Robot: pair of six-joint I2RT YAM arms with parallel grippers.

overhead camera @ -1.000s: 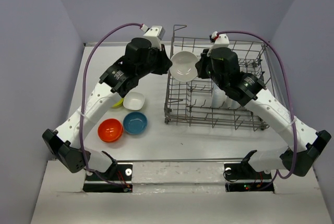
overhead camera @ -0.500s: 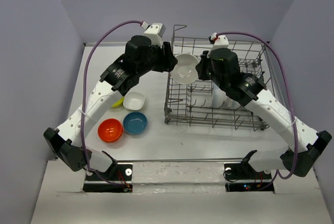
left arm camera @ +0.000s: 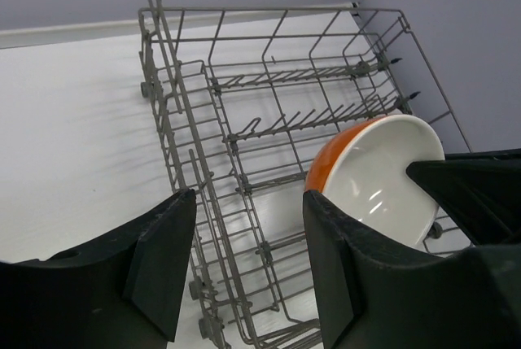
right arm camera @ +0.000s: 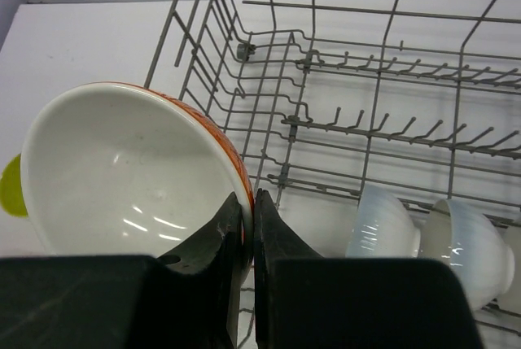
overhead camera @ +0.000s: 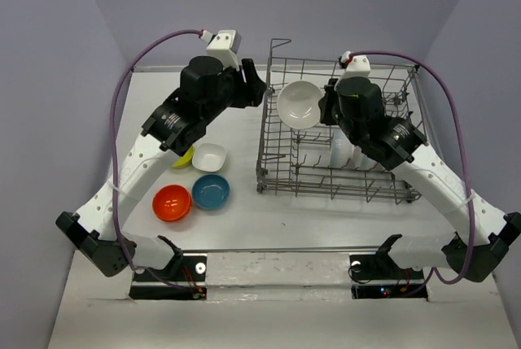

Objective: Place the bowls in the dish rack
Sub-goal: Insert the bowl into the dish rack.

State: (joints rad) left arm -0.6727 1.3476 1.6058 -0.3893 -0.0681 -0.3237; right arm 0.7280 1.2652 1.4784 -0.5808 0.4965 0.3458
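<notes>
My right gripper (overhead camera: 324,106) (right arm camera: 248,195) is shut on the rim of a bowl (overhead camera: 299,103) (right arm camera: 122,174) that is white inside and orange outside. It holds the bowl tilted above the left end of the grey wire dish rack (overhead camera: 342,180) (right arm camera: 366,80). The same bowl (left arm camera: 383,172) shows in the left wrist view, beyond the right finger. My left gripper (overhead camera: 252,82) (left arm camera: 248,202) stands open and empty just left of the rack, apart from the bowl. At least three white bowls (right arm camera: 381,223) stand on edge in the rack.
A squarish white bowl (overhead camera: 209,156), a blue bowl (overhead camera: 211,192) and an orange-red bowl (overhead camera: 172,202) sit on the table left of the rack. A yellow-green bowl (overhead camera: 186,157) is half hidden under my left arm. The rack's raised handle (overhead camera: 279,41) stands at its far left corner.
My left gripper has opened, let go of the bowl and drawn back to the left. The right gripper keeps the bowl and has shifted it slightly right over the rack.
</notes>
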